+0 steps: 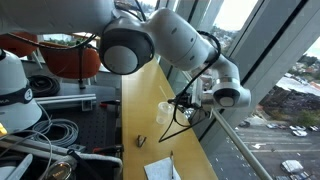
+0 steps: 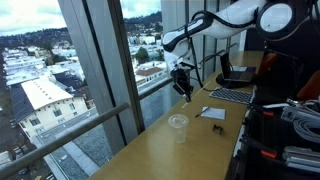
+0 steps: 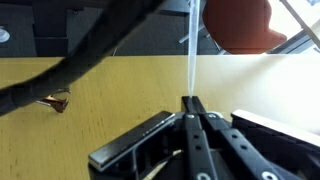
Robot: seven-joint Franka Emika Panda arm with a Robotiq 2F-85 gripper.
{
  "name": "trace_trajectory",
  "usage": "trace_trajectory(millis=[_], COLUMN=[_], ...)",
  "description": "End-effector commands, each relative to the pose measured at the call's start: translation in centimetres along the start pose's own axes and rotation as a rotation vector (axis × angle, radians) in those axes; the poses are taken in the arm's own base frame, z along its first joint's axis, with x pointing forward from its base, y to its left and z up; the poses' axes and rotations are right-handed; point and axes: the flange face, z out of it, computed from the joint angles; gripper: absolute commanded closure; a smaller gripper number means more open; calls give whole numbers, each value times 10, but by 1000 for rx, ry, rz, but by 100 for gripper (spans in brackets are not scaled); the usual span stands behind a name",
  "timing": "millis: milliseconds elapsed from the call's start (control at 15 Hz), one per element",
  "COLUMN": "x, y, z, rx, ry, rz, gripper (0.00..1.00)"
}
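Hand (image 3: 192,103) pinched shut on what looks like a thin straw (image 3: 190,50), near a clear cup (image 2: 178,127) on the wooden surface (image 2: 195,155).

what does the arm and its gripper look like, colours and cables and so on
The arm is glossy white with thick rounded links and a dark grey round cap at one joint. The gripper is matte black with slim straight fingers. A black cable hangs loose near the wrist.

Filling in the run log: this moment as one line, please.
tool: shut on thin white stick | place: over wooden table, apart from clear cup | clear cup: upright
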Motion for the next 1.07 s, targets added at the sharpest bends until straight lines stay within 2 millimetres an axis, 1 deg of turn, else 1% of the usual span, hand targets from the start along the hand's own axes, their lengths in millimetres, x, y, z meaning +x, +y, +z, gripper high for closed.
trace_trajectory(millis=[0,133,267,533,800,1000], x=[13,18,21,25,28,32], y=[5,1,-9,-23,-25,-18], z=[15,23,30,37,42,42], rx=[66,81,88,97,99,102], ry=[-34,-40,-45,-48,-49,-45], rz=[-32,-65,-97,-140,-142,-136], gripper=[100,100,100,100,100,100])
